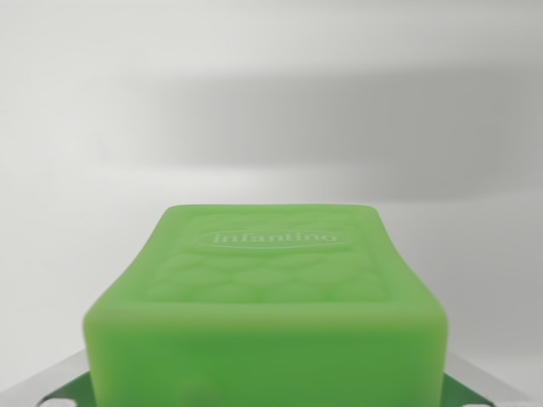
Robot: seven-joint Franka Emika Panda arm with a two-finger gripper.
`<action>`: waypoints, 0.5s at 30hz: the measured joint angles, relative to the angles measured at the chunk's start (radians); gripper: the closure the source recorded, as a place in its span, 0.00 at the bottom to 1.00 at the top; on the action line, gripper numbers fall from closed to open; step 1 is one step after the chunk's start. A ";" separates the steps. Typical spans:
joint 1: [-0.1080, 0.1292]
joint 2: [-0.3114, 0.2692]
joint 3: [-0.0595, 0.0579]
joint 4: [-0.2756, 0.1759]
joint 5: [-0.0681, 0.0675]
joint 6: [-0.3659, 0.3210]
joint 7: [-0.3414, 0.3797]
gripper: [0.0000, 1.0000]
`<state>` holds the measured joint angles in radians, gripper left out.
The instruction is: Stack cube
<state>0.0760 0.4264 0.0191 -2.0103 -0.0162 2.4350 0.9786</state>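
So the green cube (pixel 271 297) pretty much fills the bottom half of the wrist view, dead centre and really close to the lens. It's a soft-looking, rounded block; the face turned up has a quilted, scaly pattern pressed into it and an oval logo that reads "infantino" near its far edge. The near edge is blurry, it's that close.

Peeking out at both bottom corners, just beside the cube's lower sides, are bits of the gripper (pixel 271 392): pale grey metal with dark green patches, 1 on the wrist view's left and 1 on the wrist view's right. The cube sits between them, but whether the fingers are actually squeezing it or just sitting alongside, I honestly can't tell, since the contact spots are hidden behind the block.

Behind all that is just a plain white surface (pixel 271 93) with a soft grey shadow band running across it from the right.
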 joint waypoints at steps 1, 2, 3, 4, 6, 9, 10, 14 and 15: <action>-0.004 0.000 0.000 0.000 0.000 0.000 -0.008 1.00; -0.007 0.000 0.000 0.000 0.000 0.000 -0.017 1.00; -0.011 0.000 0.000 0.000 0.000 0.000 -0.026 1.00; -0.012 0.000 0.000 0.000 0.000 0.000 -0.030 1.00; -0.019 -0.001 0.000 0.000 0.000 0.000 -0.049 1.00; -0.030 -0.001 0.000 0.000 0.000 0.000 -0.077 1.00; -0.034 -0.001 0.000 0.000 0.000 0.000 -0.085 1.00; -0.046 -0.001 0.000 0.000 0.000 0.000 -0.117 1.00; -0.049 -0.001 0.000 0.000 0.000 0.000 -0.125 1.00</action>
<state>0.0268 0.4253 0.0191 -2.0100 -0.0162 2.4350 0.8533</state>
